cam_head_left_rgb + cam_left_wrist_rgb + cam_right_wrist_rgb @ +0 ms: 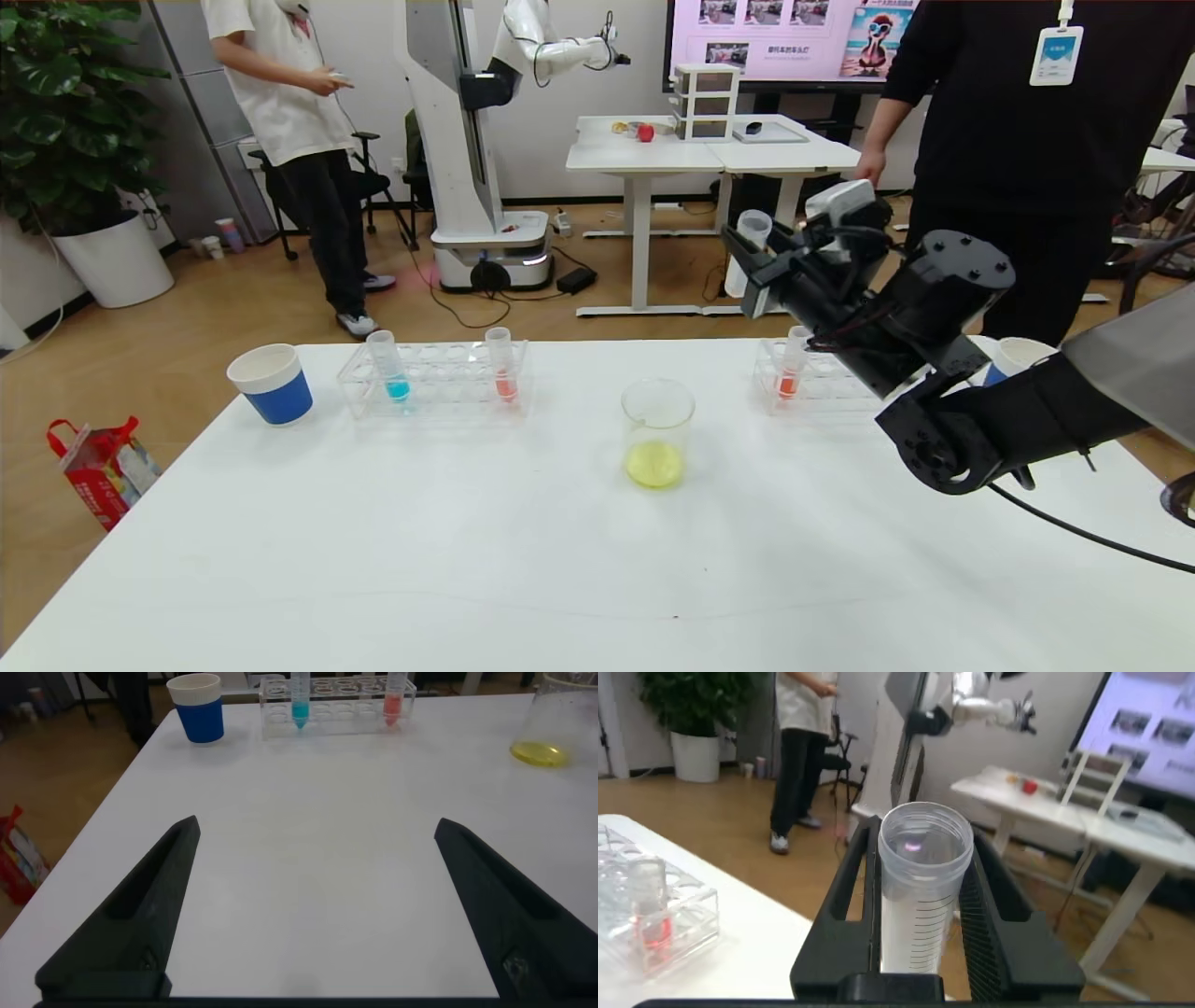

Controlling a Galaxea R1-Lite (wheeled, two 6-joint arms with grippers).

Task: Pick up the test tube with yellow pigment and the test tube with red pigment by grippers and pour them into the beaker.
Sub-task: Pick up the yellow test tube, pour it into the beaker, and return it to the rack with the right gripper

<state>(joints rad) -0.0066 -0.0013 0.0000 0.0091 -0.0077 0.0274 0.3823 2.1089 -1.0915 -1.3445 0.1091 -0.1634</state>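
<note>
right gripper (758,271) raised above table, clamping empty test tube (752,233); left gripper (313,905) spread, low.

The right arm is bulky and matte black, with round joint housings dotted with small screws and a thin black cable trailing beneath. Its black two-fingered claw (747,257) carries a small white box. The left claw (313,910) shows two black wedge-shaped fingers (140,910).

Even, bright indoor light falls from overhead; the white surface (467,560) carries only faint, soft shadows. The head view bows at its edges. In the right wrist view the background is soft.
</note>
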